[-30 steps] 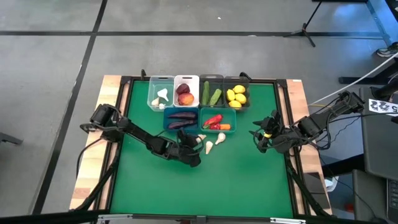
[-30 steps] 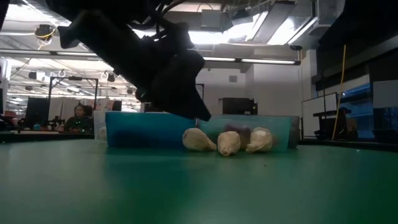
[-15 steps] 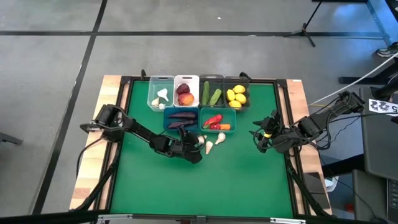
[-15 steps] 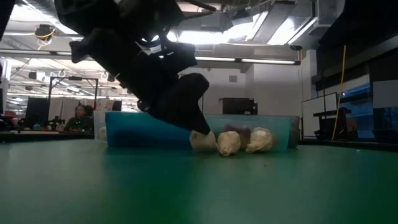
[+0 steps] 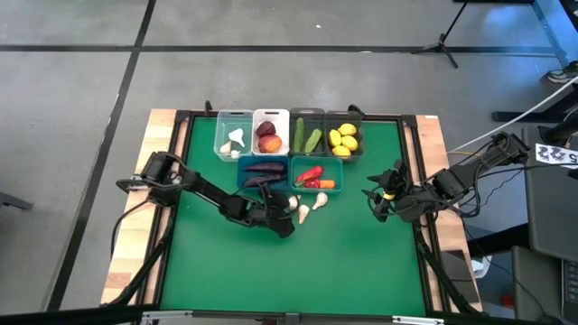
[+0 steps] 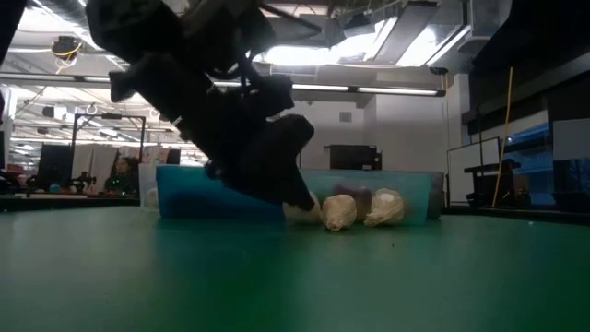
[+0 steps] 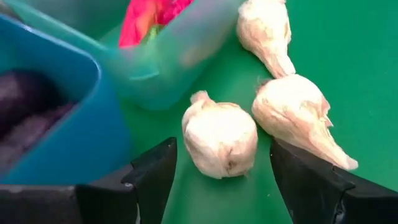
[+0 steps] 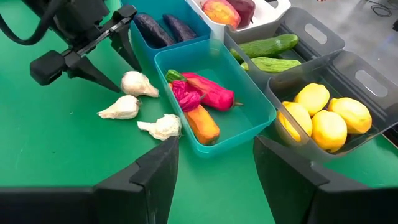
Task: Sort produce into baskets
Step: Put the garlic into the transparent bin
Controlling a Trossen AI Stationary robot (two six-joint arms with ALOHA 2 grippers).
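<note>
Left gripper [image 7: 217, 168], fingers spread either side of one garlic [image 7: 219, 138] without touching it, sits low at frame centre beside the blue bin [image 7: 56, 124], two more garlic [image 7: 292, 115] just right, open green mat [image 5: 343, 262] below.

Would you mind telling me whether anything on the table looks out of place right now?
Three garlic bulbs lie loose on the green mat beside the teal bin, while other garlic sits in the clear bin. The open left gripper straddles one bulb; nothing looks spilled or damaged.
</note>
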